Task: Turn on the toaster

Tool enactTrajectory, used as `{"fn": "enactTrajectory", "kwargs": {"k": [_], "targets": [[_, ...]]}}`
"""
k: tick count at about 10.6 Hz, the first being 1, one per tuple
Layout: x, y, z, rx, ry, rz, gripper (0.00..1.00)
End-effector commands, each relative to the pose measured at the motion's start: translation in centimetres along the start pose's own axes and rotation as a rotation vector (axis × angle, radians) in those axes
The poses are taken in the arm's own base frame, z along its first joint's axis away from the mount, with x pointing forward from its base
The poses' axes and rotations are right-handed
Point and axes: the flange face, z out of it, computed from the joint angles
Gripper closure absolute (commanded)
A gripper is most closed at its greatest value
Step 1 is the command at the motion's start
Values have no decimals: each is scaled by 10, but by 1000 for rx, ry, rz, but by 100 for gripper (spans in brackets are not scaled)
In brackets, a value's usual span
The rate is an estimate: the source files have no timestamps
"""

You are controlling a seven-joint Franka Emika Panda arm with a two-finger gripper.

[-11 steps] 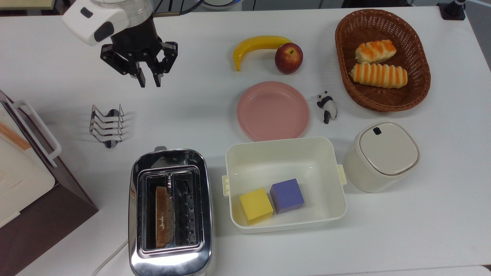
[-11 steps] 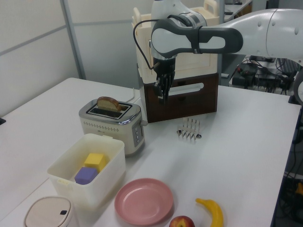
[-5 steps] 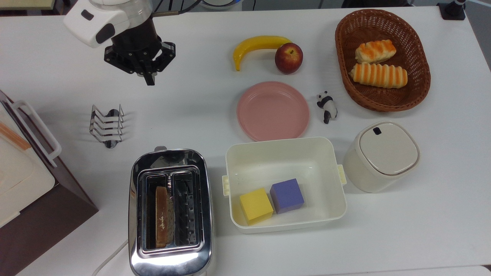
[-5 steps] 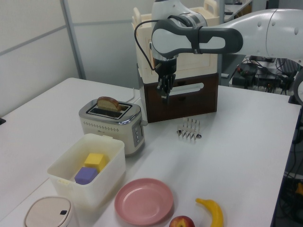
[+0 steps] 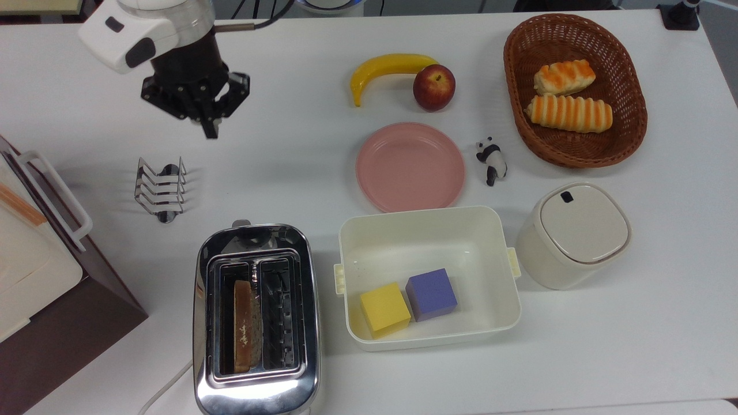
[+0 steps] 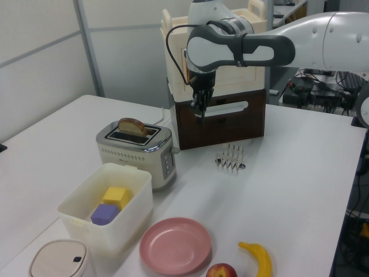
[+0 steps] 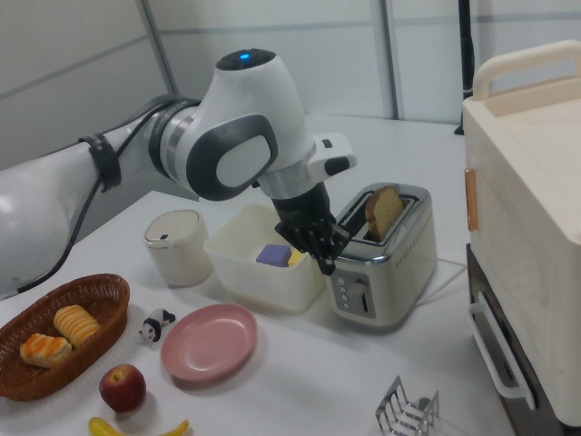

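Observation:
The chrome two-slot toaster (image 5: pixel 256 320) stands at the table's near edge in the top view, with a slice of bread (image 5: pixel 247 325) in its left slot and a small lever (image 5: pixel 241 223) at its far end. The left view has the toaster (image 6: pixel 138 151) in the middle left, and the right view shows its front panel (image 7: pixel 356 295). My gripper (image 5: pixel 211 131) hangs above the table well beyond the toaster, fingers shut on nothing. In the left view the gripper (image 6: pixel 199 112) is high in front of the box appliance. In the right view the gripper (image 7: pixel 327 263) overlaps the toaster's front corner.
A wire toast rack (image 5: pixel 161 187) stands between gripper and toaster. A white and brown box appliance (image 5: pixel 40 259) fills the top view's left edge. A cream bin (image 5: pixel 429 222) with two cubes sits right of the toaster. Pink plate (image 5: pixel 410 166), banana (image 5: pixel 386 66), apple (image 5: pixel 433 86), basket (image 5: pixel 628 138) lie farther right.
The fingers went from open to shut. The gripper then shifted toward the top view's left and slightly nearer the toast rack.

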Motion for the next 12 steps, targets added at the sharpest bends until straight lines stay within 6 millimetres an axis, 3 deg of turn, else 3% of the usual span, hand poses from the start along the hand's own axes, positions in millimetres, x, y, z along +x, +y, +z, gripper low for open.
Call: {"fn": "enactTrajectory", "kwargs": {"k": [1, 12], "targets": [[7, 3, 22, 11, 34, 1, 100], [44, -8, 122, 34, 166, 27, 100]]}}
